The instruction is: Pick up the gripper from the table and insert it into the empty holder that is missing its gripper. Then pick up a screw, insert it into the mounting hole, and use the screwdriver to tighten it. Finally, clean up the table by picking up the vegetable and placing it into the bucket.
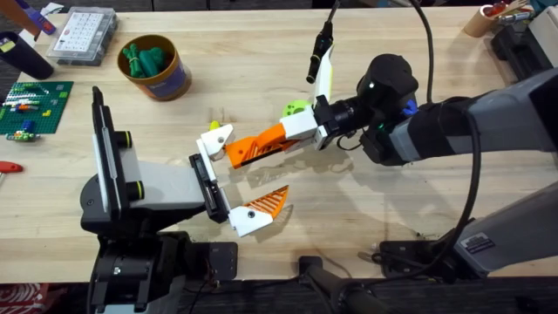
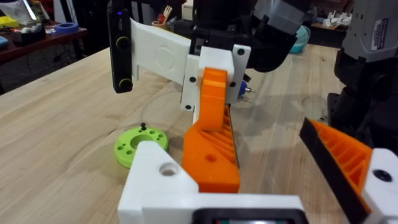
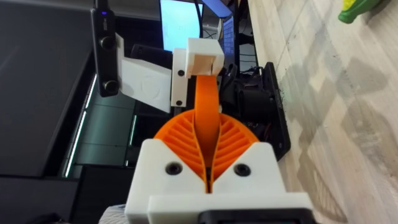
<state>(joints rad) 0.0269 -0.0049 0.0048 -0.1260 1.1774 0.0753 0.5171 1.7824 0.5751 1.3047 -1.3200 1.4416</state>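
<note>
Gripper (image 1: 215, 138), the loose all-orange finger, was off the worktop (image 1: 392, 52) near its middle. The right gripper (image 1: 253, 148) was clamped on its orange wedge tip, and its orange base pointed toward the holder (image 1: 207, 185). That base sat just beside the far end of the black bar. Whether it touched the bar or had entered a slot could not be made out.

The step in hand looked like the first one, seating the finger in the holder. Judged from this, the next move called for squaring the orange base to the slot and easing it in along the bar without twisting. After that the screw would follow.

The left gripper (image 1: 157, 187) was the grey and black body carrying the bar. Whether it was open or shut could not be told.

The vegetable (image 1: 296, 107) lay on the worktop just beyond the left gripper, partly hidden behind it. The bucket (image 1: 155, 68) stood well apart toward the far left corner with dark green pieces (image 1: 144, 59) inside. The mounting hole was hidden by the finger's base. Anything as small as a screw was too small to pick out.
</note>
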